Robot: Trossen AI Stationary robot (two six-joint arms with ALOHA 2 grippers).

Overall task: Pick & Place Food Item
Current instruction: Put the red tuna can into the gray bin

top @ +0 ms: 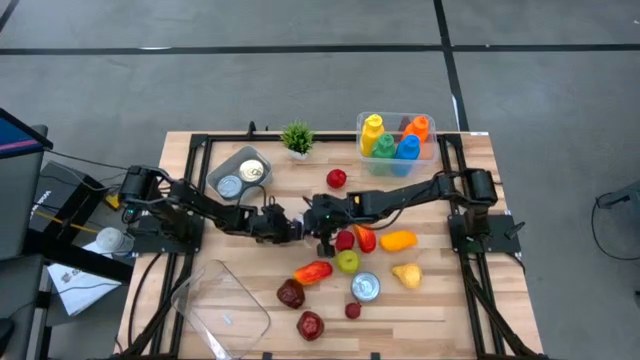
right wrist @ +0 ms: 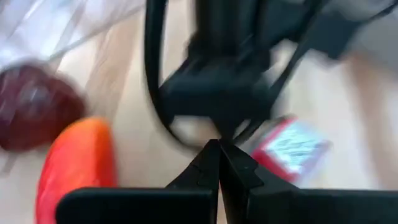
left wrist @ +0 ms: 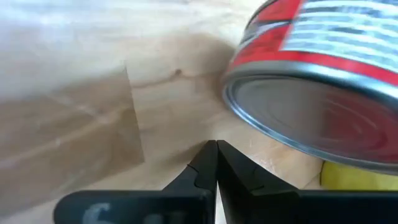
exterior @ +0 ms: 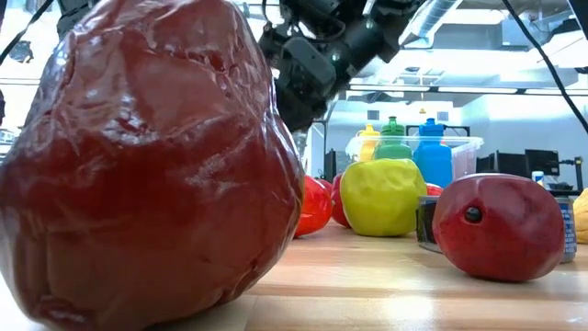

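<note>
Grey floor surrounds the wooden tabletop [top: 450,310], where our food items lie scattered right of centre. We judge this the approach step: nothing is held yet. Our left hand [top: 296,232] and right hand [top: 312,222] meet mid-table, each with fingers pressed together and empty. A red-labelled can [left wrist: 323,81] lies tipped just ahead of the left hand; the orange-red pepper [top: 313,271] lies near. Next, one hand must spread over an item. Which item is meant we cannot tell; the right wrist view is blurred.

food cluster [top: 345,262] crowding centre, right edge [top: 480,290] free
</note>
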